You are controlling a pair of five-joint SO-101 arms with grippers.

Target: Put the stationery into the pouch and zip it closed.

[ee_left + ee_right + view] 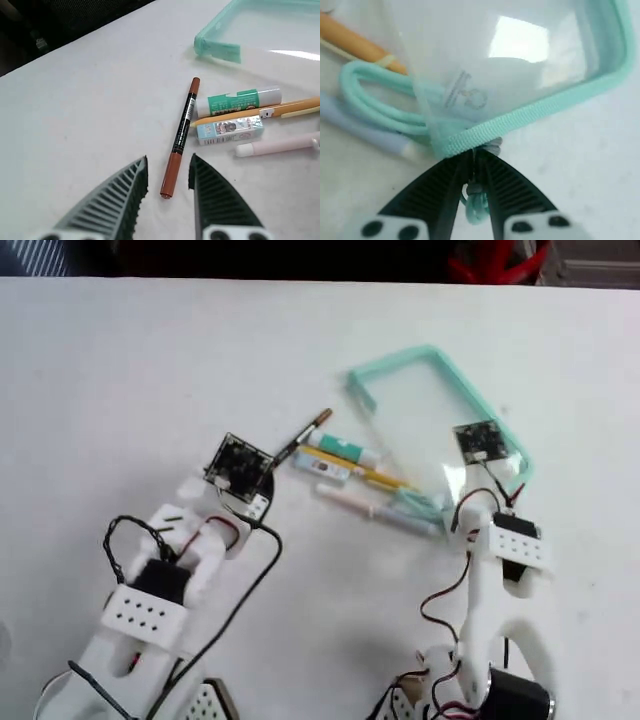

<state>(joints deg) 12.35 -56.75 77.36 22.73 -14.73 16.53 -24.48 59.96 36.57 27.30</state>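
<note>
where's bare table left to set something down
Bare table lies far left, beyond the left gripper and brown marker, and along the far edge behind the pouch. Crowded between pouch and left gripper, where the other stationery lies.

You see the pouch in clear, glossy plastic film, edged with woven mint cloth tape. The brown pen has a smooth, shiny plastic barrel. The table looks matt white. The left gripper has ribbed, matt dark plastic jaws.
</note>
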